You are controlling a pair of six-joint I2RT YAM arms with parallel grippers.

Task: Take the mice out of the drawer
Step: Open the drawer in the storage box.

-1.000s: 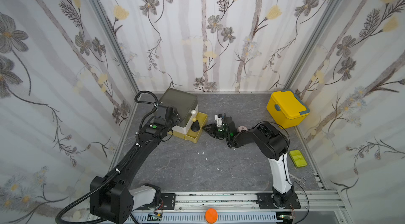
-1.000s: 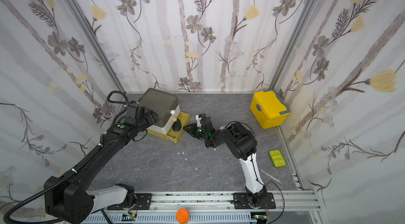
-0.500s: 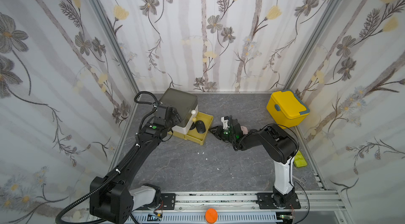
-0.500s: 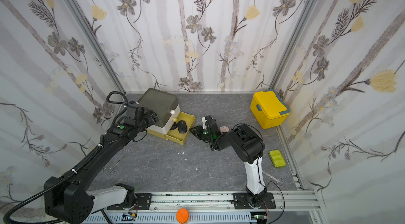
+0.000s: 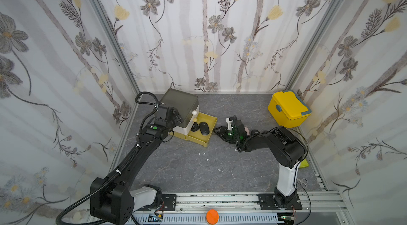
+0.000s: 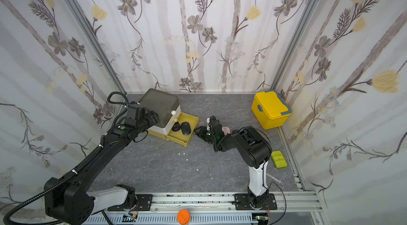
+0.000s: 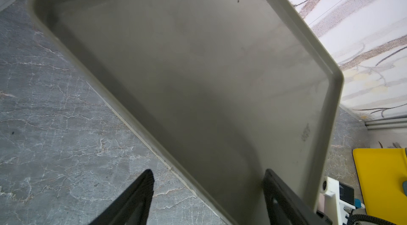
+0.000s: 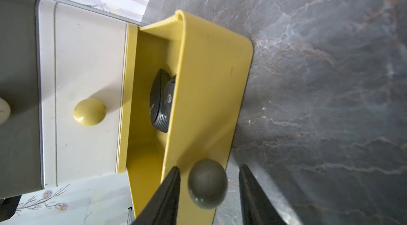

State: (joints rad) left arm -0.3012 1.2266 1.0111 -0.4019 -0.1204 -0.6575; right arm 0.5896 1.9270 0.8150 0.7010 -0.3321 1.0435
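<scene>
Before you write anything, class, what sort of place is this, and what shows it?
Probably a robot test cell: left arm and right arm on a metal rail, wallpapered panels enclosing the table.

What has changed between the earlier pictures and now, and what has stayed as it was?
The right end effector pulled the mustard bottom drawer further out of the drawer box, then opened and let go of its grey knob. Two black mice now show inside. The left end effector stays at the box top; the yellow lidded box has not moved.
</scene>
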